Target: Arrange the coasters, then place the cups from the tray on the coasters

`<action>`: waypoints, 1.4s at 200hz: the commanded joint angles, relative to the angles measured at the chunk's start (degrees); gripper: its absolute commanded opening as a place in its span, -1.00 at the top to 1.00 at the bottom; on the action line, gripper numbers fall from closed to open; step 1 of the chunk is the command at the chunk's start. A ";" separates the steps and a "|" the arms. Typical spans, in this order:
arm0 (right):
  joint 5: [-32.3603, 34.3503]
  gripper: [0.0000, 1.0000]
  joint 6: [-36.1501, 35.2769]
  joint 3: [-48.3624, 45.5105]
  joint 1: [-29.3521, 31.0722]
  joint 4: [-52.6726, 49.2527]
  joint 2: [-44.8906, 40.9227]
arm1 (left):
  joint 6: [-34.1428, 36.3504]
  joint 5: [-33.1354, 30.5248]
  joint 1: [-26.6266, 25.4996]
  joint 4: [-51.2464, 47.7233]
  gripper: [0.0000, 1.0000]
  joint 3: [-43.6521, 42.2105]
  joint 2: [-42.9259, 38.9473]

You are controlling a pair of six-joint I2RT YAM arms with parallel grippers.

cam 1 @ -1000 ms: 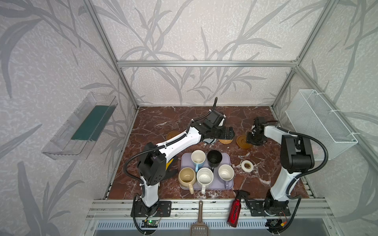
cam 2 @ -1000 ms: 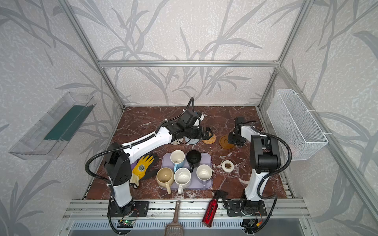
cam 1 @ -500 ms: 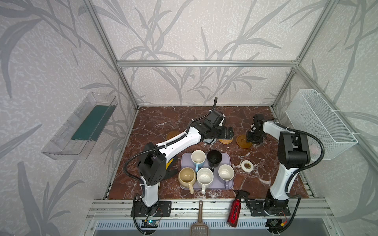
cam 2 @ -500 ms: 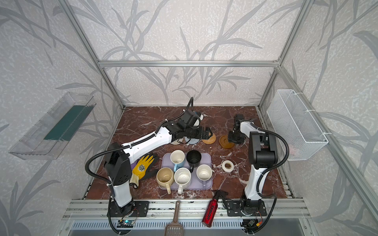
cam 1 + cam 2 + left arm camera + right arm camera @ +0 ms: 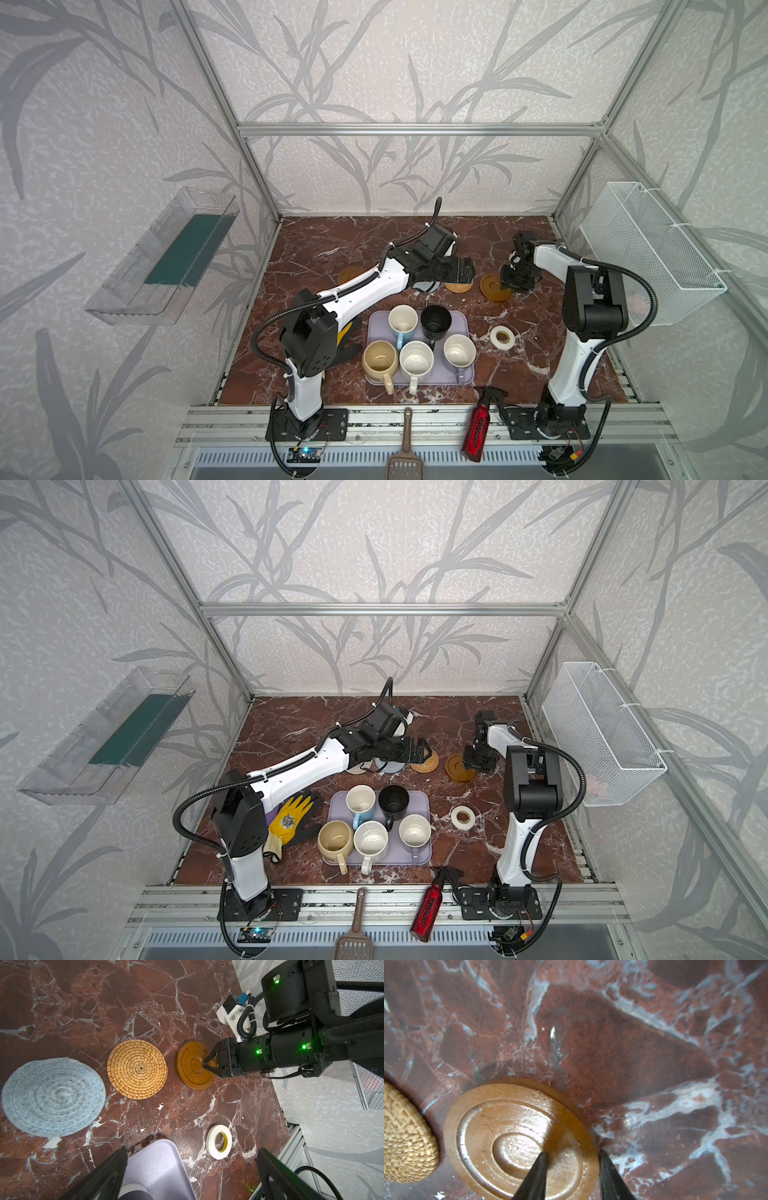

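Note:
Several coasters lie in a row at the back: a grey-blue woven one (image 5: 53,1097), a rattan one (image 5: 137,1069) and an amber one (image 5: 196,1066). Another amber coaster (image 5: 351,274) sits further left, and a cream one (image 5: 357,768) peeks from under the left arm. My right gripper (image 5: 572,1153) is low over the right amber coaster (image 5: 517,1138), open, with one finger on its top and the other at its outer edge. My left gripper (image 5: 191,1169) hovers wide open and empty beyond the rattan coaster. Several cups, among them a black one (image 5: 435,321) and a cream-yellow one (image 5: 379,358), stand on the lavender tray (image 5: 459,328).
A white tape roll (image 5: 502,336) lies right of the tray. A yellow glove (image 5: 291,816) lies left of the tray. A red spray bottle (image 5: 478,424) and a scoop (image 5: 406,449) rest on the front rail. A wire basket (image 5: 648,249) hangs on the right wall.
The right arm's upper links have shifted slightly, while its gripper stays at the amber coaster. The left arm, the coasters and the cups have not moved.

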 commanded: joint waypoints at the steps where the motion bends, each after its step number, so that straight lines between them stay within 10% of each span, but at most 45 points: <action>1: 0.77 0.26 1.15 -0.18 0.38 5.39 1.94 | -0.22 -0.94 -0.04 -0.30 -0.98 1.39 -0.60; 197: 2.34 0.26 1.12 -0.82 0.30 5.86 -0.88 | -1.27 -1.08 -0.12 1.04 -0.98 -1.33 -2.35; 280: -1.82 -0.19 1.32 -1.11 0.48 2.74 -11.27 | 0.51 -2.87 -0.12 -3.11 -0.98 -0.70 -7.03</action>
